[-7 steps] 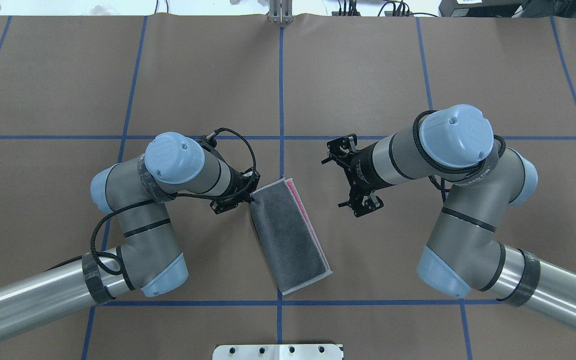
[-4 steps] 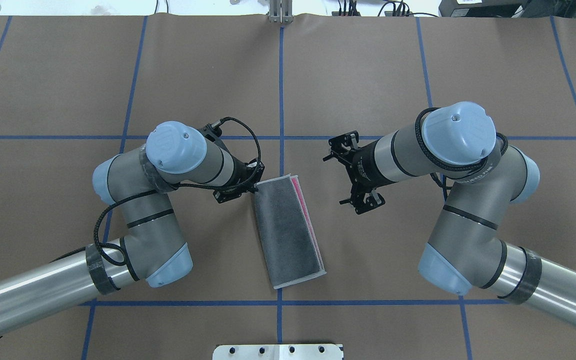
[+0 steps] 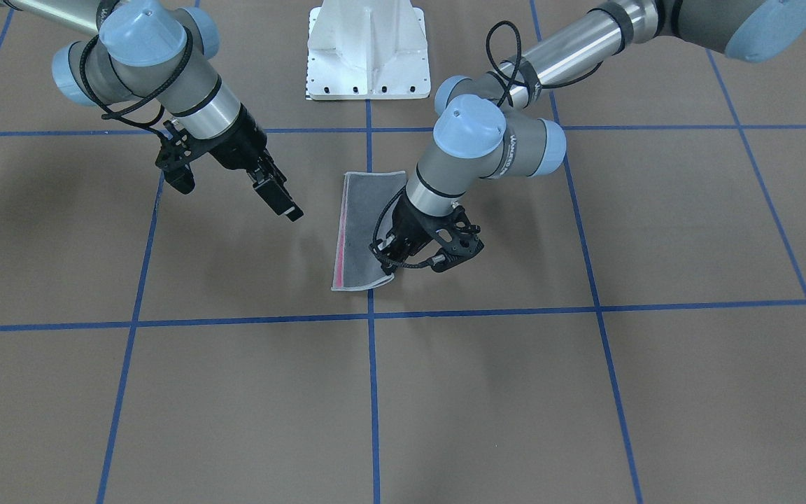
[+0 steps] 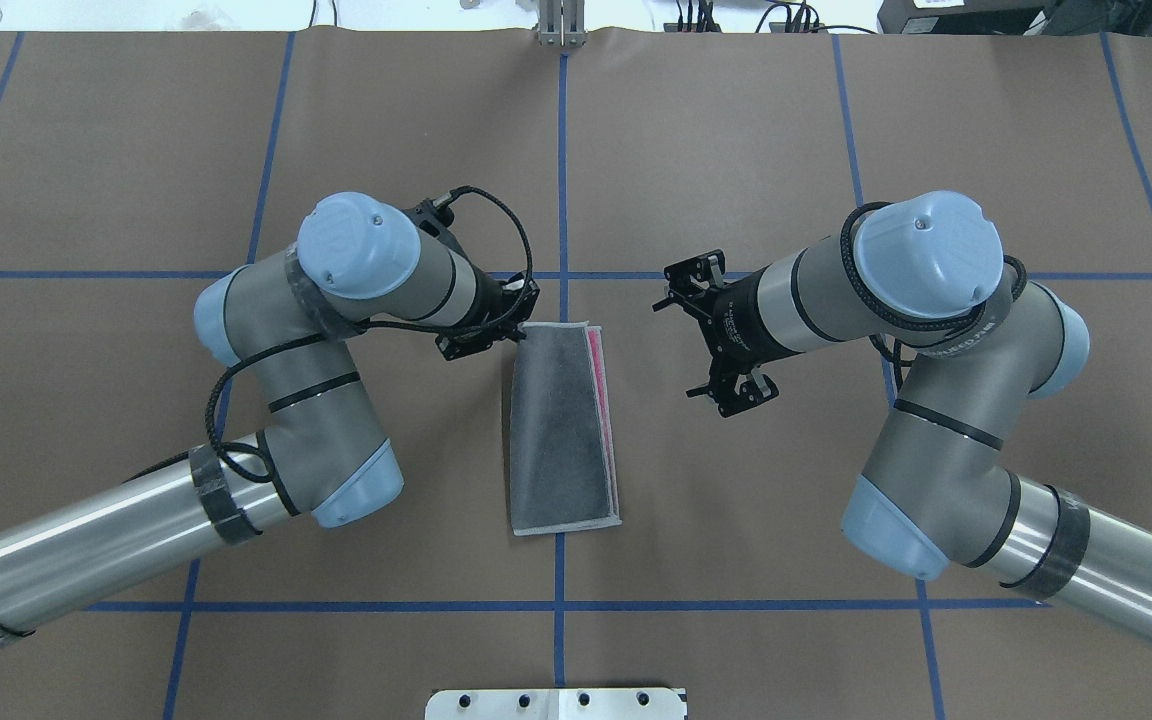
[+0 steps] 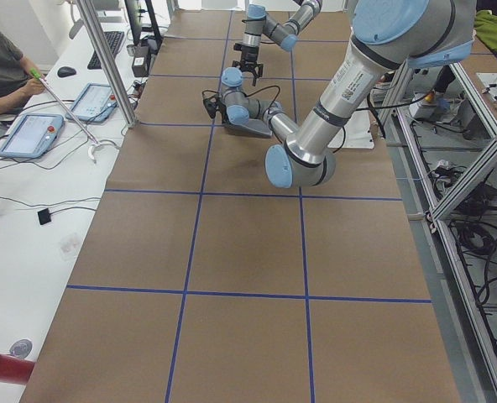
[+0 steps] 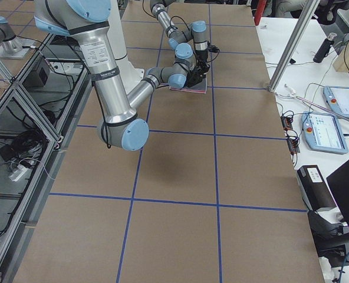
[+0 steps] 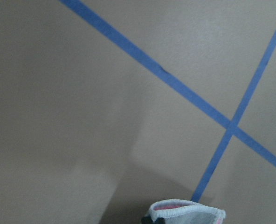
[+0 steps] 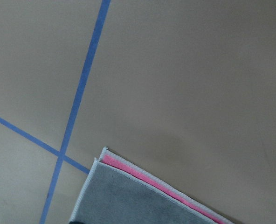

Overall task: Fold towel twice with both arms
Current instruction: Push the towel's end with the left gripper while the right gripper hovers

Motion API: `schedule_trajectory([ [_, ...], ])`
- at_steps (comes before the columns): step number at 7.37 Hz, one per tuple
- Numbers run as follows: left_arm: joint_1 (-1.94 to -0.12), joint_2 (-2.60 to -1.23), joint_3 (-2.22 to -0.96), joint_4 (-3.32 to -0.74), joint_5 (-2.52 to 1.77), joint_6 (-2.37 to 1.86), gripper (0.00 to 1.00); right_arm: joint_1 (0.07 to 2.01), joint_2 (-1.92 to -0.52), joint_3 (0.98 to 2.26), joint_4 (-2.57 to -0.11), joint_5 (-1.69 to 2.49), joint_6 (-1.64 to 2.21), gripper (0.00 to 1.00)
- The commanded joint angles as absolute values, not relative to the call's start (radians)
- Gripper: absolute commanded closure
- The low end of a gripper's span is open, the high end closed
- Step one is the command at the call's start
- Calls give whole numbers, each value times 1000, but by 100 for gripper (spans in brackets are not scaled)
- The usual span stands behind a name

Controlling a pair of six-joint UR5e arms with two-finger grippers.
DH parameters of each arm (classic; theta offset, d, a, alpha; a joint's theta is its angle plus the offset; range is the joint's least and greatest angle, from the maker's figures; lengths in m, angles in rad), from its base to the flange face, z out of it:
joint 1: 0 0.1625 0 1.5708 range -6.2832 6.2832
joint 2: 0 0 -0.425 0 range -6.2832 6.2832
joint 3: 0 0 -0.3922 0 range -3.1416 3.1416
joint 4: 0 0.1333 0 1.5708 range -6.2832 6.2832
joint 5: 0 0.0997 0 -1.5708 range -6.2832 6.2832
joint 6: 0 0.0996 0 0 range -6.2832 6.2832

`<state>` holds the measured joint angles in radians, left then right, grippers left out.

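The towel [image 4: 561,430] lies folded in half on the table, dark grey face up, with a pink strip along its right edge. It runs along the centre blue line. My left gripper [image 4: 514,340] is shut on the towel's far left corner. In the front view that corner [image 3: 383,278] is lifted slightly at the left gripper [image 3: 394,260]. The left wrist view shows the pinched towel edge [image 7: 187,211] at the bottom. My right gripper [image 4: 684,345] is open and empty, hovering to the right of the towel, apart from it. The right wrist view shows the towel's far right corner [image 8: 128,196].
The brown table cover [image 4: 736,150] carries a grid of blue tape lines [image 4: 562,180]. The white pedestal base [image 3: 368,49] stands at the robot's side of the table. Desks with tablets [image 5: 30,134] and an operator are beyond the table's far edge.
My left gripper has moved away from the robot and drawn the towel's corner with it. The towel has turned from slanted to nearly straight along the centre line. The right gripper shifted slightly.
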<state>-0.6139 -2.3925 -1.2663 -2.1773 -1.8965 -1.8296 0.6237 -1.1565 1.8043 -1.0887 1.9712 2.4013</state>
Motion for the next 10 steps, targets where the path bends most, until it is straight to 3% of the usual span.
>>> schedule_trajectory([
  [1, -664, -2428, -1206, -2207, -1899, -1829, 6, 640, -1157, 1789, -1088, 1971, 2378, 0],
  [3, -686, -2419, -1261, -2185, -1981, -1839, 8, 643, -1154, 1789, -1088, 1971, 2379, 0],
  [7, -607, -2128, -1595, -2168, -1945, -2024, 10, 656, -1151, 1795, -1081, 1945, 2362, 0],
  [10, -470, -2098, -1629, -2122, -1804, -2071, 22, 658, -1151, 1790, -1083, 1945, 2338, 0],
])
